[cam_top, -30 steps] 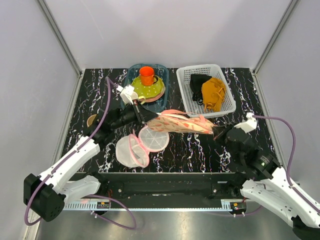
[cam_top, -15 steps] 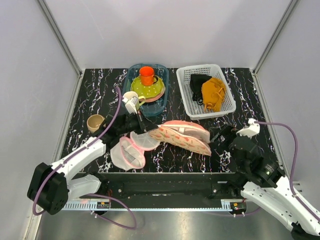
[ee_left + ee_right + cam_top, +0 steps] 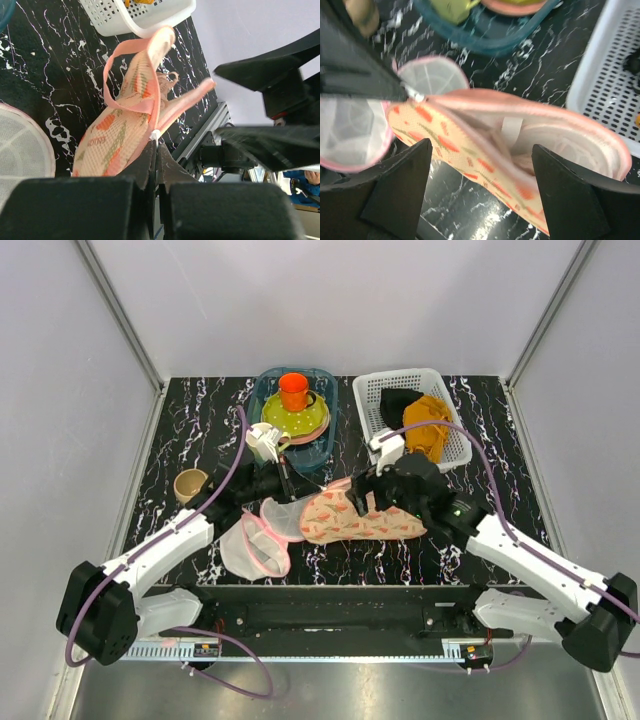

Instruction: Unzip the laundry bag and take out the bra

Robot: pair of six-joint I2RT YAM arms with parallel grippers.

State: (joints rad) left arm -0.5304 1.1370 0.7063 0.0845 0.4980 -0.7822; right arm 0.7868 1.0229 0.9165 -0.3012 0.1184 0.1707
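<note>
The peach printed laundry bag (image 3: 385, 525) lies on the black marbled table, its pink zip edge gaping open. My left gripper (image 3: 296, 490) is at the bag's left end, shut on the white zip pull (image 3: 156, 135). My right gripper (image 3: 360, 502) hangs open just above the bag's opening, touching nothing. In the right wrist view the gap between its fingers (image 3: 400, 185) frames the bag (image 3: 445, 145). The pale bra (image 3: 530, 162), with its white tag (image 3: 512, 131), shows inside against the lining.
A round white mesh pouch (image 3: 255, 540) lies left of the bag. A beige cup (image 3: 189, 483) stands further left. At the back a blue tub (image 3: 322, 445) holds dishes and an orange cup (image 3: 294, 390). A white basket (image 3: 400, 374) holds black and mustard garments.
My right gripper let go of the bag's right end, opened, and swung left over the bag. The bag dropped from stretched in the air onto the table. The left gripper kept its hold.
</note>
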